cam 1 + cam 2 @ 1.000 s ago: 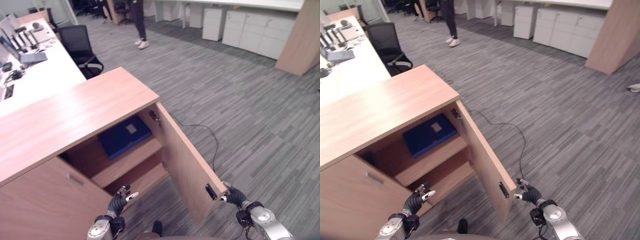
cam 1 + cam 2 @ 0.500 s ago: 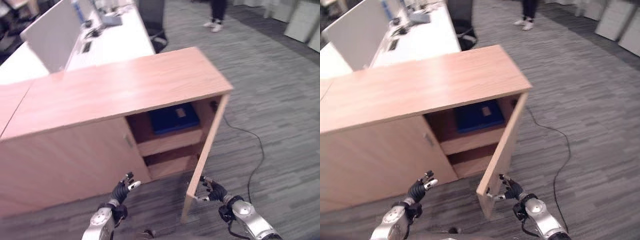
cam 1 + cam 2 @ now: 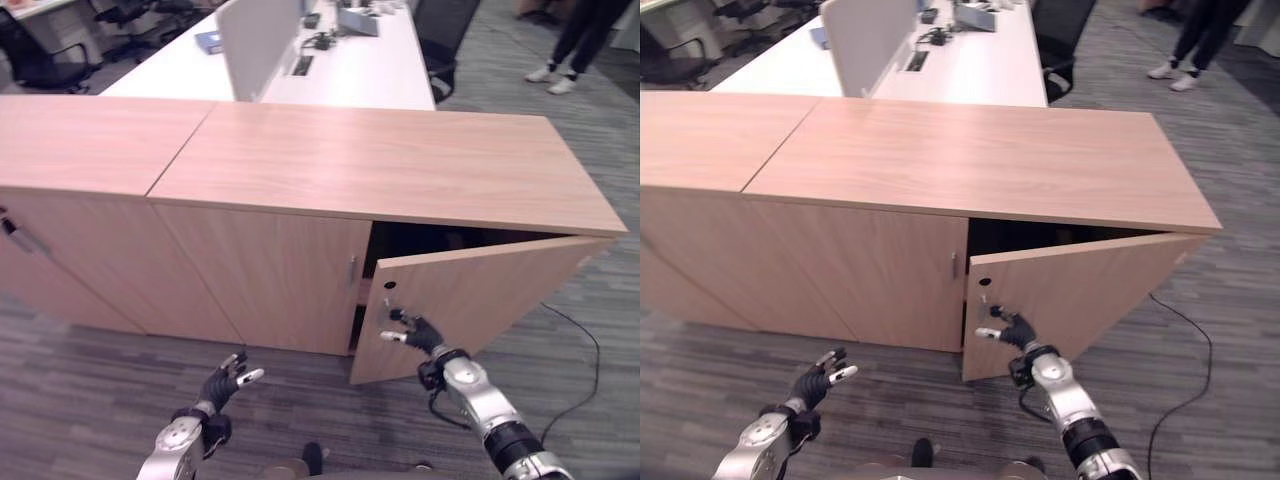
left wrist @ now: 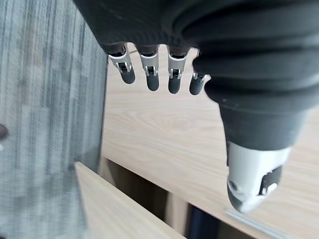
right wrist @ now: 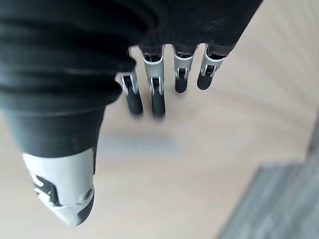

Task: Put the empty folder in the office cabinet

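Wood-grain office cabinet spans the middle of the head views, its long top bare and its left-hand door shut. At about 4 o'clock from the cabinet's centre, the right-hand door stands partly ajar, leaving a dark wedge-shaped gap along its top edge. I cannot make out the folder inside that dark gap from the head views; in the left wrist view a dark blue patch shows in the opening behind the door edge, though I cannot tell what it is.

Right hand sits at the outer face of the ajar door near its handle-side edge, fingers straight and spread, their tips at or just off the wood; contact is not clear. Left hand hangs at 7 o'clock over the grey striped carpet, fingers loosely spread, holding nothing.

At 12 o'clock beyond the cabinet stands a white desk with a grey divider panel. At 1 o'clock a person's legs stand on the carpet.
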Controlling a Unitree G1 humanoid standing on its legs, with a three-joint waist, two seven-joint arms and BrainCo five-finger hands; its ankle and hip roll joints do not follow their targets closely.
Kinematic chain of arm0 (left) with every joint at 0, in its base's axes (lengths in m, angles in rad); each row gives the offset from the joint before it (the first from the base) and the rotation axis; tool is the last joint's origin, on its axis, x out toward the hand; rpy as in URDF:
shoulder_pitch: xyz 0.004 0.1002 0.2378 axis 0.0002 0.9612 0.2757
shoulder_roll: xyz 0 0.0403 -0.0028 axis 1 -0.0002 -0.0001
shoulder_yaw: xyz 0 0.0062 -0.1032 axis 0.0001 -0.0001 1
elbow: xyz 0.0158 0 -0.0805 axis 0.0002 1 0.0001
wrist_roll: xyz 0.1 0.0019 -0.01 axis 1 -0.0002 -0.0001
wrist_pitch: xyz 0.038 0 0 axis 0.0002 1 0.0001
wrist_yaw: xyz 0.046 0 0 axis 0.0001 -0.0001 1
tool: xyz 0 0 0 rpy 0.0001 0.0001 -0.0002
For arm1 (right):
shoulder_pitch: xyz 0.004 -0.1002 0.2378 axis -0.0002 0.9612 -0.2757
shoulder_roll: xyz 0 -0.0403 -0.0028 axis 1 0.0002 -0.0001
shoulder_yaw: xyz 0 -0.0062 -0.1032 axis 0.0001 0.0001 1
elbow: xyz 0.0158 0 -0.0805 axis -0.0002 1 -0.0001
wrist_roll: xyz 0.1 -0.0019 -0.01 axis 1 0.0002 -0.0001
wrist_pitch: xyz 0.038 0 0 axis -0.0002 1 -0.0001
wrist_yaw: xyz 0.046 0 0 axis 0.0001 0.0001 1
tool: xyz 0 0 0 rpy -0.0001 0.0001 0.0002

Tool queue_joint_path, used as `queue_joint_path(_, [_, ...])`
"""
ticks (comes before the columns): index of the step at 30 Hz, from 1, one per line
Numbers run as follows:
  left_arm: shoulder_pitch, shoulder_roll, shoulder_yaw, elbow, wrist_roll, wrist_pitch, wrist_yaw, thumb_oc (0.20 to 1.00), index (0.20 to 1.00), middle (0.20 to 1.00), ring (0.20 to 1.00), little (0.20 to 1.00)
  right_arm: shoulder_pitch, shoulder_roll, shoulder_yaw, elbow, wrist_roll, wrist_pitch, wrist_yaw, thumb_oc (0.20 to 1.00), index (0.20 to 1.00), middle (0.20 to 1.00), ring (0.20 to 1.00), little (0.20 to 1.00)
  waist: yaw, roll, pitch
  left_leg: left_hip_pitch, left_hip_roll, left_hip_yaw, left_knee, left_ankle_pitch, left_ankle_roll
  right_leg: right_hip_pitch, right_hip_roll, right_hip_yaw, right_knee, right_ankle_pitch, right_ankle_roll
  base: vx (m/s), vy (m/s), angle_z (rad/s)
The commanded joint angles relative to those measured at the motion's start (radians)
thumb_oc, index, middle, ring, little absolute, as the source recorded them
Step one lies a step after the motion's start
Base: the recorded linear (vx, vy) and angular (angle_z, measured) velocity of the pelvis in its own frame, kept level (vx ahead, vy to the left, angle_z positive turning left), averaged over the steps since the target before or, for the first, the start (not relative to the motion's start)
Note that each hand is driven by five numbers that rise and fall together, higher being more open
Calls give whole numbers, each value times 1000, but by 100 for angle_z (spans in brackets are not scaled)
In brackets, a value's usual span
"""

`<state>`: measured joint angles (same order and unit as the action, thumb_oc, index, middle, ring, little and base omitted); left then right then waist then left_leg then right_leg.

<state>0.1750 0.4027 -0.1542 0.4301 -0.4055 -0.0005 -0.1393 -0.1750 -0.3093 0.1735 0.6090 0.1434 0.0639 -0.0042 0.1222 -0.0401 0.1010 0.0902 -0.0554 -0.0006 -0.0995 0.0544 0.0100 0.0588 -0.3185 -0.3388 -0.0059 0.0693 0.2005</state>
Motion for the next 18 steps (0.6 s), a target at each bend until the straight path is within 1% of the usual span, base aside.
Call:
queue_joint_path(1, [-23,7,-21,-41,-4,-44,-5,1000,1000,1000,1000,1000,-145,-51,-53,43,99,-76,-75,1000,1000,1000,1000,1000,21,18,-3,0,118,37,92,-137,-97,62,13,-58,19,-38,25,76,-63,36])
queue_joint_path(2, [-19,24,-39,-62,-1,-45,-12,1000,1000,1000,1000,1000,-192,-78,-67,146,120,-69,-96,1000,1000,1000,1000,1000,31,14,-10,6,120,29,87,-135,-100,80,16,-65,6,-40,22,26,-30,17])
queue_joint_path(3, [-19,24,-39,-63,-1,-45,-12,1000,1000,1000,1000,1000,-196,-78,-67,151,121,-72,-95,1000,1000,1000,1000,1000,31,14,-8,7,121,28,86,-135,-101,82,17,-66,5,-40,22,23,-57,4])
queue_joint_path(5, [-15,35,-51,-81,-9,-42,-16,1000,1000,1000,1000,1000,-242,-97,-70,243,141,-64,-102,1000,1000,1000,1000,1000,40,12,-9,12,125,24,71,-123,-107,94,23,-77,-10,-39,19,5,-70,12])
queue_joint_path(6, [-10,46,-61,-81,-14,-38,-27,1000,1000,1000,1000,1000,-287,-138,-68,348,148,-48,-90,1000,1000,1000,1000,1000,49,7,-16,18,131,13,55,-117,-114,105,32,-85,-26,-39,19,20,-73,16])
queue_joint_path(8, [-9,49,-65,-86,-14,-37,-28,1000,1000,1000,1000,1000,-307,-150,-67,381,155,-47,-87,1000,1000,1000,1000,1000,51,7,-14,20,134,10,53,-115,-117,110,35,-91,-28,-39,17,22,-63,9])
queue_joint_path(13, [-11,60,-78,-92,-21,-33,-34,1000,1000,1000,1000,1000,-391,-214,-63,511,160,-38,-81,1000,1000,1000,1000,1000,60,11,-8,25,148,5,52,-108,-128,126,51,-107,-42,-42,10,6,-57,5])
queue_joint_path(18, [-21,68,-99,-93,-20,-33,-42,1000,1000,1000,1000,1000,-434,-264,-60,596,161,-32,-71,1000,1000,1000,1000,1000,65,17,-8,17,157,-11,50,-96,-135,131,63,-118,-51,-44,6,6,-28,10])
